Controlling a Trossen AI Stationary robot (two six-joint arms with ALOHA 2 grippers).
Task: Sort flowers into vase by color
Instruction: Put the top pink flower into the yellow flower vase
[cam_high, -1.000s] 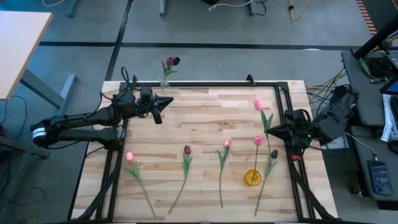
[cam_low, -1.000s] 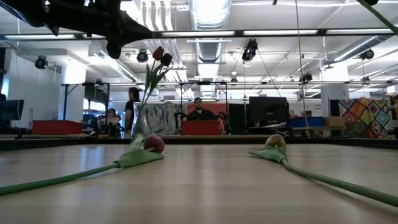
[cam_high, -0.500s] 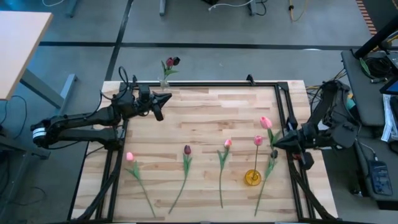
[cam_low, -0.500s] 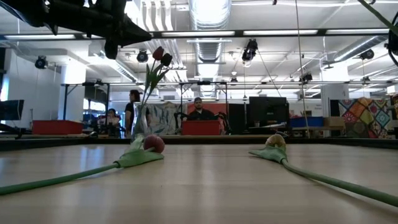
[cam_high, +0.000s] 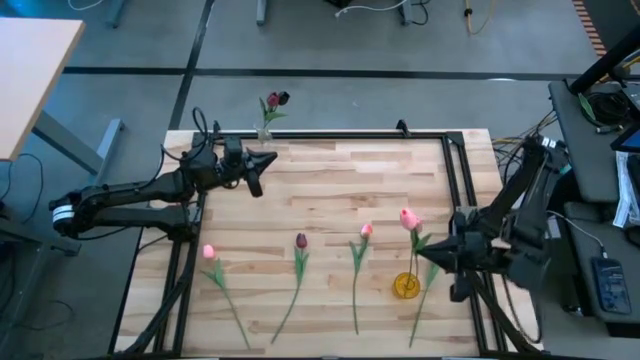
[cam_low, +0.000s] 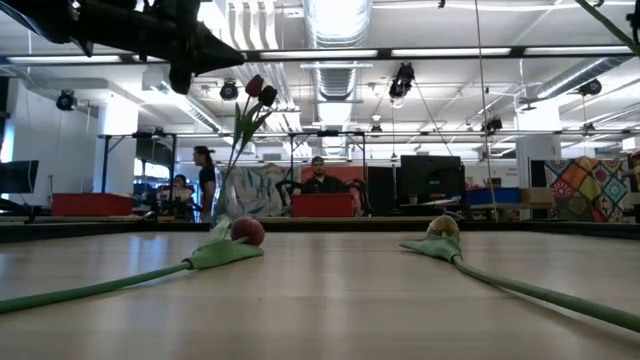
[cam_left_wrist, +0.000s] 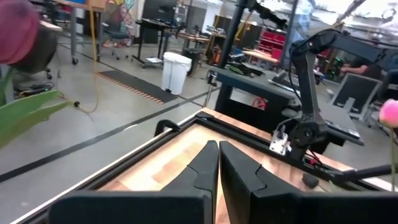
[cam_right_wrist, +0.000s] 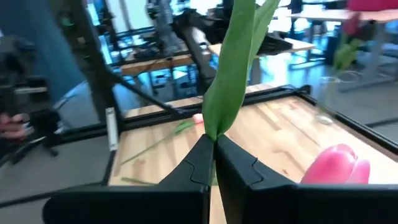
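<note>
My right gripper (cam_high: 424, 251) (cam_right_wrist: 214, 142) is shut on a pink tulip whose head (cam_high: 408, 218) (cam_right_wrist: 336, 165) hangs over the table just beyond a small yellow vase (cam_high: 405, 285). More tulips lie flat along the near half: a pink one (cam_high: 208, 252), a maroon one (cam_high: 300, 241) and another pink one (cam_high: 366, 230). A clear vase (cam_high: 265, 131) at the far edge holds maroon tulips (cam_high: 273, 101) (cam_low: 260, 90) by their stems. My left gripper (cam_high: 262, 166) (cam_left_wrist: 217, 148) is shut, holds nothing and hovers near that vase. My right gripper pinches the pink tulip between its two fingers at the stem, where a green leaf (cam_right_wrist: 225, 93) wraps it. The fingers come about level from the table's right side, across the stem. The tulip is lifted clear of the table, its head beyond the fingers.
A black frame (cam_high: 330, 133) runs along the table's far and side edges. Stems of the lying tulips (cam_high: 355, 295) reach toward the near edge. In the low view two tulip heads (cam_low: 247, 231) (cam_low: 443, 227) lie on the wood. People sit in the room behind.
My right gripper has swung from the middle of the table's right edge toward the near edge and inward to the yellow vase, turning as it went. The pink tulip travelled with it, its head moving nearer and slightly left. My left arm kept still.
</note>
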